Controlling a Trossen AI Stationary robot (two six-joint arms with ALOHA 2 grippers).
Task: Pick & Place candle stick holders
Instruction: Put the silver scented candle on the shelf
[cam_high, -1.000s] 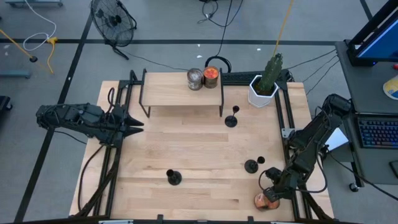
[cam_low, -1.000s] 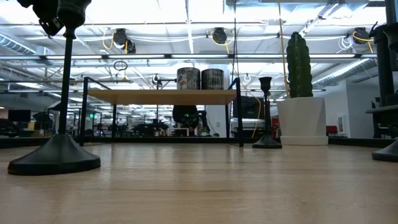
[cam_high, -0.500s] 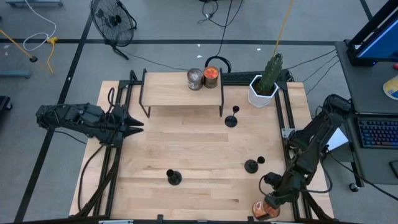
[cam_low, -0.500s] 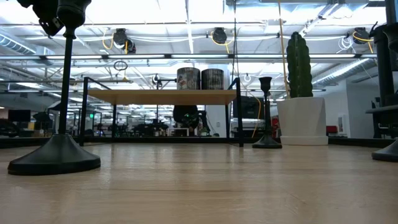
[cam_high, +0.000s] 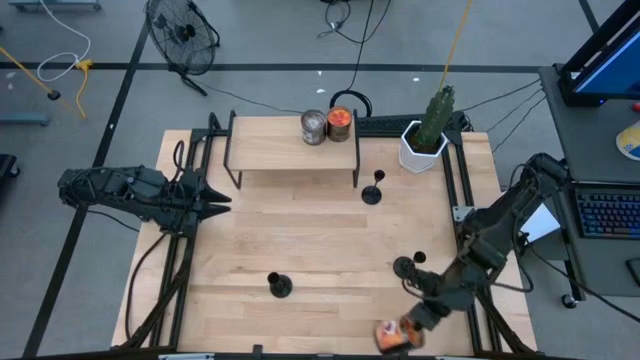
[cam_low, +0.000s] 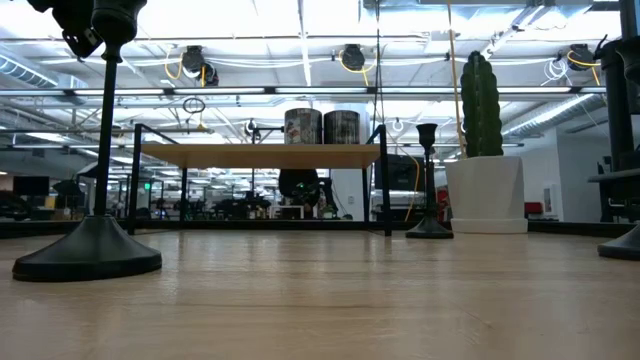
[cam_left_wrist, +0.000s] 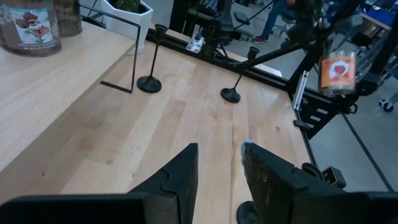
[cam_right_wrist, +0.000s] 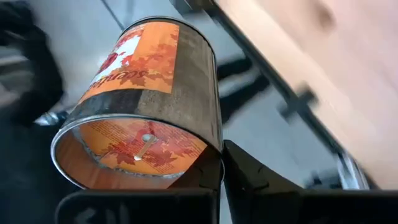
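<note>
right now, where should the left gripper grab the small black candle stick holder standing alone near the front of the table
Probably by the thin upright stem of the small black candle stick holder, just above its round flat base, coming in level from the table's left side, where the left gripper waits. The holder stands upright with bare wood around it, and the base looks too flat to pinch.

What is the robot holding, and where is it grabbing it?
The right gripper holds a metal candle tin with an orange leaf label, pinched at its open rim. The left gripper holds nothing.
</note>
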